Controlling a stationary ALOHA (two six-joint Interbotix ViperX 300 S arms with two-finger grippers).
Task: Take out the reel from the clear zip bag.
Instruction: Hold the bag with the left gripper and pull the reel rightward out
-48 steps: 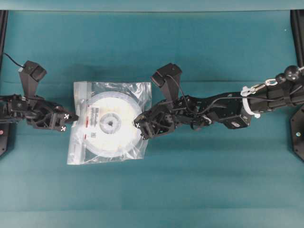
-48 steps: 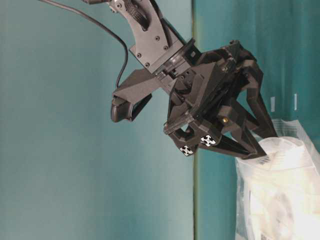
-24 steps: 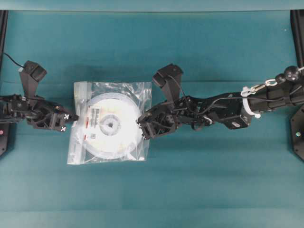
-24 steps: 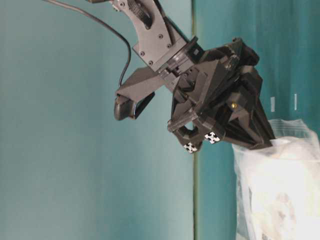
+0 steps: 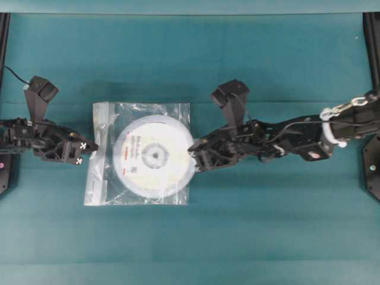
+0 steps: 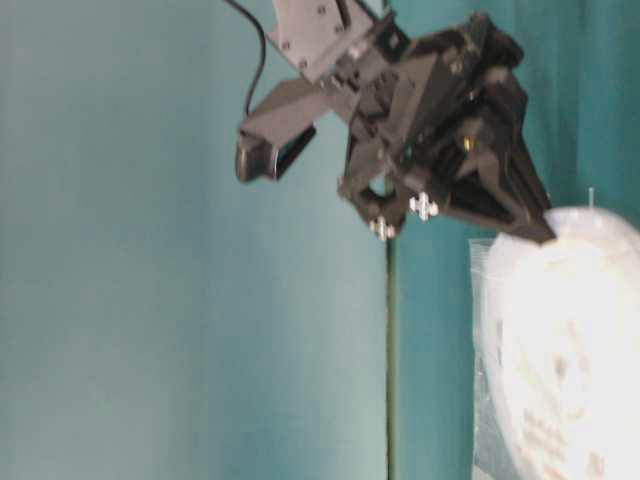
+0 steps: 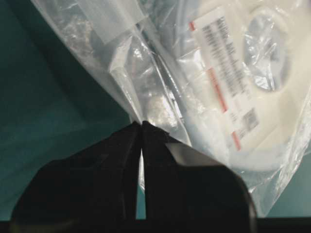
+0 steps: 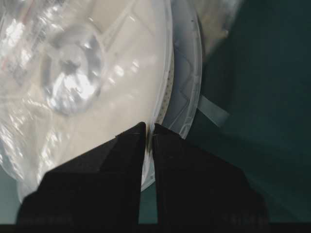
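The clear zip bag (image 5: 101, 184) lies flat on the teal table, and the white reel (image 5: 153, 156) lies inside it. The reel's right rim pokes just past the bag's right edge. My right gripper (image 5: 192, 159) is shut on that rim; in the right wrist view its fingertips (image 8: 149, 128) pinch the translucent rim of the reel (image 8: 97, 92). My left gripper (image 5: 92, 148) is shut on the bag's left edge. In the left wrist view it (image 7: 141, 124) clamps crinkled plastic of the bag (image 7: 121, 53), and the reel's label (image 7: 223, 73) shows beyond. The table-level view is blurred: the right gripper (image 6: 540, 236) meets the reel (image 6: 570, 340).
Teal cloth (image 5: 196, 243) covers the whole table. Dark frame posts (image 5: 373, 41) stand at the far left and right edges. The right arm (image 5: 285, 139) stretches in from the right, over the table's middle.
My right gripper has shut on the reel's rim and drawn back to the right. The reel slid right inside the bag. The left gripper has kept its hold on the bag's left edge.
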